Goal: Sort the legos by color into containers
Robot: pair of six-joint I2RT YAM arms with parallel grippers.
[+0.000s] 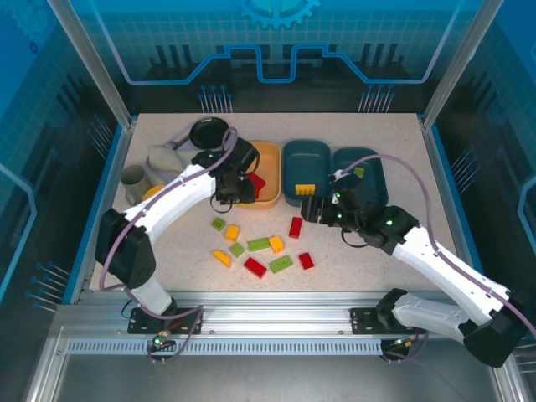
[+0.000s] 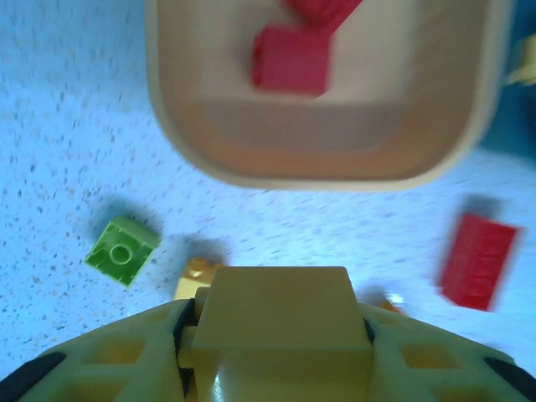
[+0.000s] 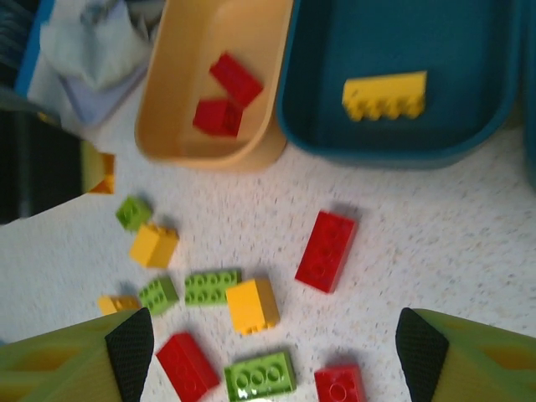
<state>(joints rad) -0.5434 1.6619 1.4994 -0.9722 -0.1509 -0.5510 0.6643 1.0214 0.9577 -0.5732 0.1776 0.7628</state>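
The left tool [image 2: 275, 335] pinches a small yellow plastic brick [image 2: 276, 293] beside the orange-yellow plastic tray [image 2: 335, 142]. It should lift clear, then cross to the dark teal tray [image 3: 469, 50]. The right tool [image 3: 272, 356] stands spread.

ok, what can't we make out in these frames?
- Left fingers: the left wrist view is blurred, so I cannot tell whether the yellowish block at their middle is a held brick. In the top view, the left arm's wrist covers them.
- Far-right teal tray: in the top view, the right arm covers part of its contents.
- Orange brick: in the left wrist view, it is mostly behind the fingers.
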